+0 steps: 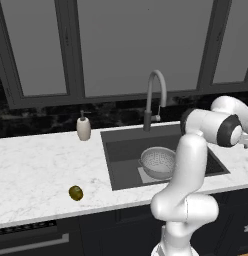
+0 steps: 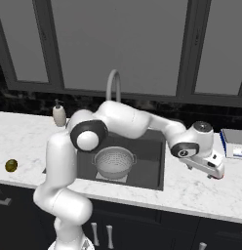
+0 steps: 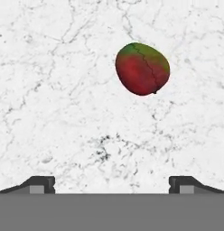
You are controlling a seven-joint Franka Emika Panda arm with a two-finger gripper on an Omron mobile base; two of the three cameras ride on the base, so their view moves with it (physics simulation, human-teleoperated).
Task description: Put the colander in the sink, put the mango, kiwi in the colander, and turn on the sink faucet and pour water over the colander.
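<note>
**Open gripper above the mango, colander already in the sink**

On my hand view the gripper [image 3: 112, 185] looks straight down at the white marble counter [image 3: 50, 113]. Its two dark finger tips stand wide apart at the bottom edge, spread with nothing between them. The mango [image 3: 142, 68], red with a green shoulder, lies on the marble ahead of the tips, a little toward the right one, clear of both.

From the right base view I see the arm reaching across to the counter right of the sink [image 2: 152, 166], the hand low over the marble. A white and blue box [image 2: 235, 143] sits on the counter just beyond it.

The colander [image 1: 158, 162] sits upright on the sink floor, on the lighter grey patch. The sink faucet [image 1: 155, 97] stands at the back rim with its spout arched over the basin. A white soap dispenser [image 1: 83, 127] stands on the counter just left of the sink's back corner. The kiwi [image 1: 76, 192] lies on the counter well left of the sink, near the front edge.
</note>
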